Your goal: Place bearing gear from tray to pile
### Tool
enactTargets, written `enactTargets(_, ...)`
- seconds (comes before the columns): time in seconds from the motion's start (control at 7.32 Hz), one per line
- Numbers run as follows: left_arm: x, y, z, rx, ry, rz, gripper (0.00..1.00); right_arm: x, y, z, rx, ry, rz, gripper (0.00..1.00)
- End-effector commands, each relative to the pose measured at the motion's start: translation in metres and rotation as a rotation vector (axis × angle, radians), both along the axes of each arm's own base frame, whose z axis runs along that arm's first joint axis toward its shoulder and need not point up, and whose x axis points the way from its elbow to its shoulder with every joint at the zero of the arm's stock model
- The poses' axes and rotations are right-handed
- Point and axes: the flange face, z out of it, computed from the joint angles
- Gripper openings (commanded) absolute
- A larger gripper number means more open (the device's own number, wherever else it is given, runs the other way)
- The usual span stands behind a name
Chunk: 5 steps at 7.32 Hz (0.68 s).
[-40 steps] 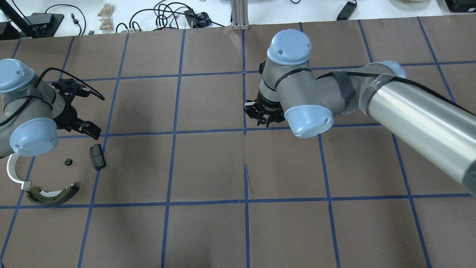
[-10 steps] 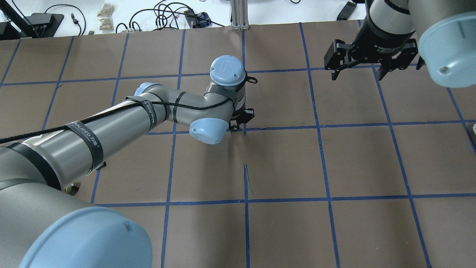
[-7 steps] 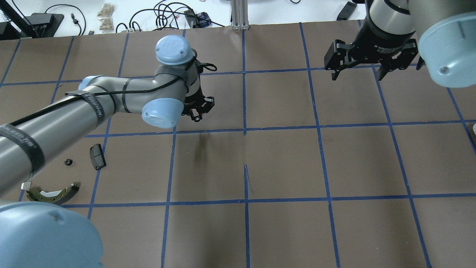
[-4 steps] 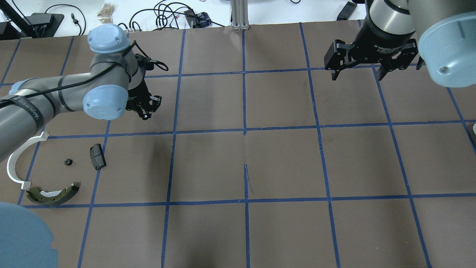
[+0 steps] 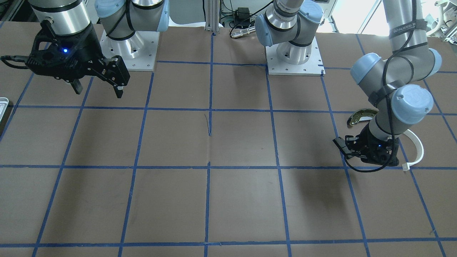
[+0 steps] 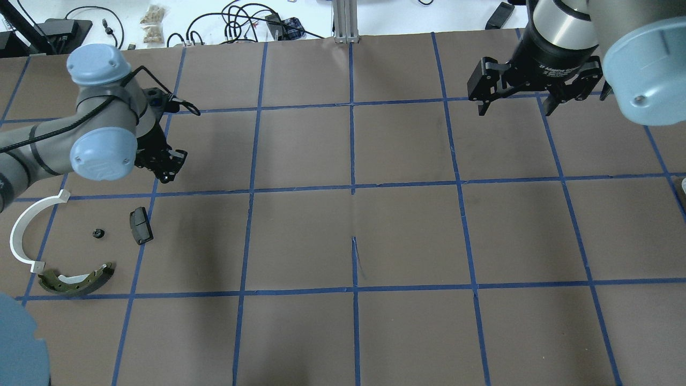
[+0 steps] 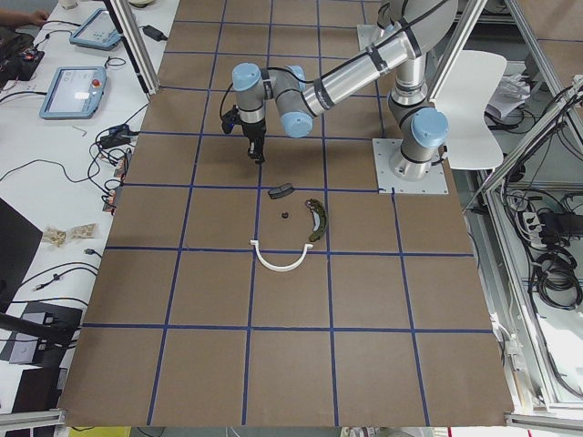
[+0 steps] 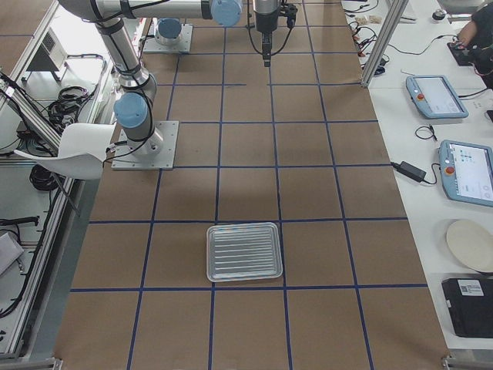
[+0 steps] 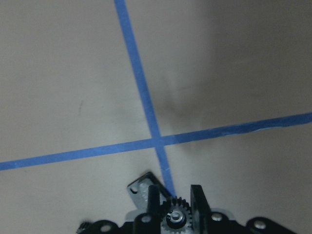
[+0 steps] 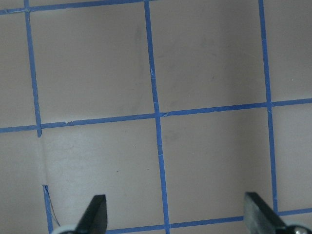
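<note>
Left wrist-mounted view: left hand [image 9: 175, 194] seemingly grips bearing gear [image 9: 174, 217] (right hand [image 6: 514, 110] released).

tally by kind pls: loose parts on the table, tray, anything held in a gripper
brake shoe: 1
white half-ring: 1
black block: 1
small black part: 1
bearing gear, held in the left gripper: 1
tray, nothing on it: 1
Total: 6
</note>
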Motion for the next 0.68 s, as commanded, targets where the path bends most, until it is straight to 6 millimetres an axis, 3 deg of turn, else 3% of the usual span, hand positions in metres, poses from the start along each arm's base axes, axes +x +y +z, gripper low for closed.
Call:
enactTargets(0.0,0.053,0.026,-0.015,0.03,0.02,-0.006,0.0,-0.001,0.0,0.0,0.0,0.0,0.0,1.0)
enactTargets(0.27,0.074,0.049,-0.036,0.046,0.033,0.024,0.0,0.0,0.0,0.0,0.0,0.0,0.001,1.0)
enactTargets(0.55,0.079,0.052,-0.044,0.056,0.04,-0.007,0.0,0.0,0.0,0.0,0.0,0.0,0.001,1.0)
